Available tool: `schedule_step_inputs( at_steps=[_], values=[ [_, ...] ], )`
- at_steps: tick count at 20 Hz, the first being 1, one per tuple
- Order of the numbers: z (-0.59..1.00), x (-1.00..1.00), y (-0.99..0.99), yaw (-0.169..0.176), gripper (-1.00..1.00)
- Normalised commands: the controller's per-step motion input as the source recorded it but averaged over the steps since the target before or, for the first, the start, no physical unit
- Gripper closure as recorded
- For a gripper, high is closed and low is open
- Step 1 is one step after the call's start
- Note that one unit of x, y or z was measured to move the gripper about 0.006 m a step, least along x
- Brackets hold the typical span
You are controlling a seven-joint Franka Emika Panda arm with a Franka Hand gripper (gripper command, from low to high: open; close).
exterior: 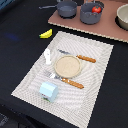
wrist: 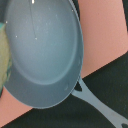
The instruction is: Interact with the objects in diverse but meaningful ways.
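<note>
On the striped placemat (exterior: 95, 75) lie a tan plate (exterior: 67, 64), an orange-handled knife (exterior: 86, 58) beyond it and an orange-handled fork (exterior: 72, 83) in front of it. A white shaker bottle (exterior: 47, 55) stands at the mat's edge, and a pale blue box (exterior: 48, 90) sits near the front corner. A yellow banana (exterior: 45, 33) rests on the black table. A red tomato (exterior: 95, 9) sits in a grey pot (exterior: 91, 15). The wrist view is filled by a grey pan (wrist: 42, 50) with its handle (wrist: 97, 105). A gripper finger shows at the wrist view's left edge.
A pink board (exterior: 85, 26) at the back carries the grey pot, a grey pan (exterior: 66, 7) and a pale bowl (exterior: 123, 16) at the exterior view's right. In the wrist view the pan sits on the pink board (wrist: 102, 35), with a yellowish gripper finger beside it.
</note>
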Motion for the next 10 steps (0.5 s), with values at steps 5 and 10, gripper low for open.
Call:
schedule_step_inputs(
  at_steps=[5,10],
  values=[
    [-0.04,0.05,-0.64,-0.081,-1.0],
    [-0.13,-0.11,-0.68,-0.104,-1.0]
  ],
)
